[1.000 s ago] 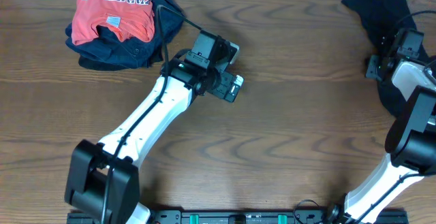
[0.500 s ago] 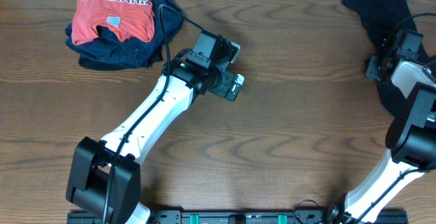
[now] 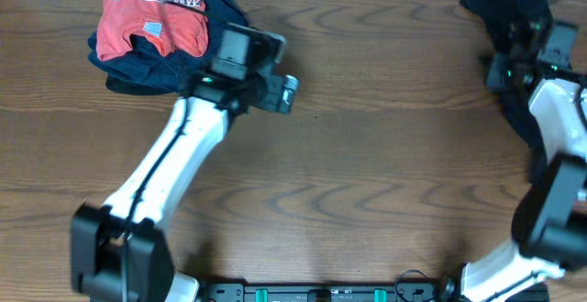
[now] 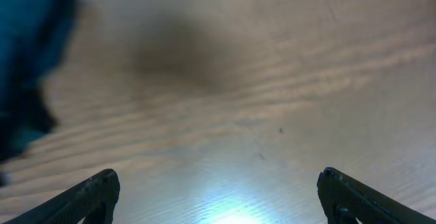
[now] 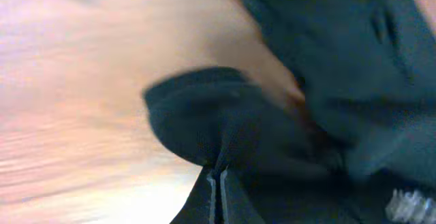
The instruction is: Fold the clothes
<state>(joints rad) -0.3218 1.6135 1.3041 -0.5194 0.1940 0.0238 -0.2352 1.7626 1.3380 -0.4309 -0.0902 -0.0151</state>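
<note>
Red shirt [image 3: 151, 8]: far left corner of the table [image 3: 367, 155], white lettering facing up, lying on top of a navy garment [image 3: 151, 72]
Left gripper [image 4: 218, 176]: just right of that pile, fingers spread wide above bare wood, holding nothing
Black shirt [image 3: 514, 8]: crumpled at the far right corner, trailing down along the right edge beneath the right arm
Right gripper [image 5: 216, 178]: over the left side of the black shirt, fingers pressed together, pinching a raised fold of its fabric; wrist view blurred

Left tool [image 4: 218, 181] agape, right tool [image 5: 216, 180] pinched tight.
</note>
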